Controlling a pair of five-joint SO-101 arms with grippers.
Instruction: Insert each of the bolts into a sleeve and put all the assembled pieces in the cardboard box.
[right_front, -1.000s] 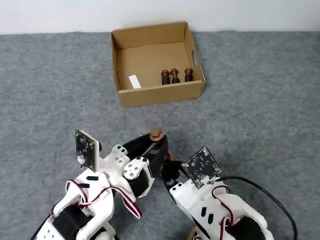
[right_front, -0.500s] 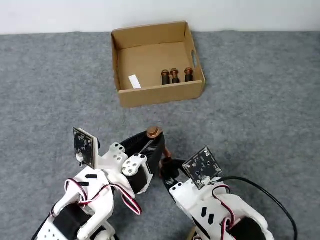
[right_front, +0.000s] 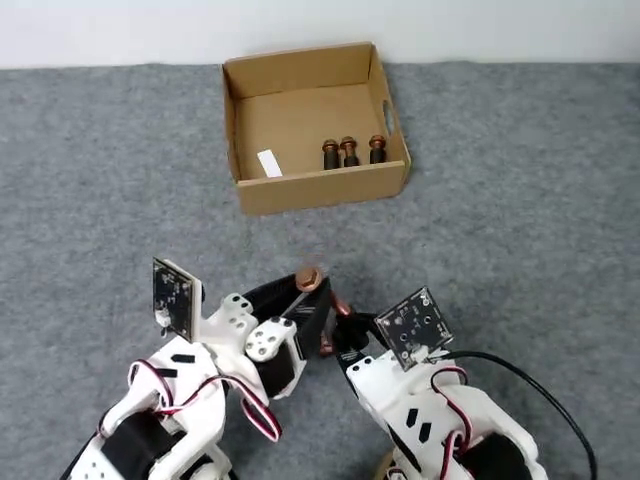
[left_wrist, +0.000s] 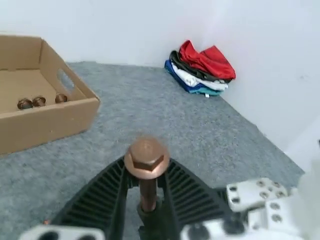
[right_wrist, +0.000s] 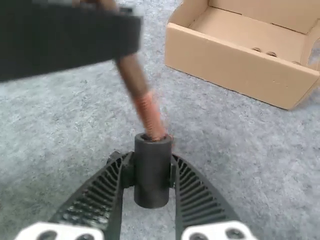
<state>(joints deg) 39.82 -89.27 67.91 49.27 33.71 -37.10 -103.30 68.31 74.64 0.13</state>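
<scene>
My left gripper (left_wrist: 145, 172) is shut on a copper bolt (left_wrist: 145, 159), head up and shank tilted. In the right wrist view the bolt's threaded tip (right_wrist: 151, 117) rests in the mouth of a black sleeve (right_wrist: 151, 170), which my right gripper (right_wrist: 151, 186) is shut on and holds upright. From above, the bolt head (right_front: 308, 279) sits between the two arms, with the right gripper (right_front: 337, 336) just beside it. The cardboard box (right_front: 262, 78) stands at the far middle of the table. Three assembled pieces (right_front: 349, 151) stand along its near wall.
A white label (right_front: 269, 163) lies on the box floor. Grey carpet (right_front: 520, 200) covers the table. A pile of folded clothes (left_wrist: 200, 67) lies against the wall in the left wrist view. A black cable (right_front: 540, 390) trails behind the right arm.
The left gripper has stayed almost still, with the bolt's tip at the sleeve. The right arm has shifted slightly to the right.
</scene>
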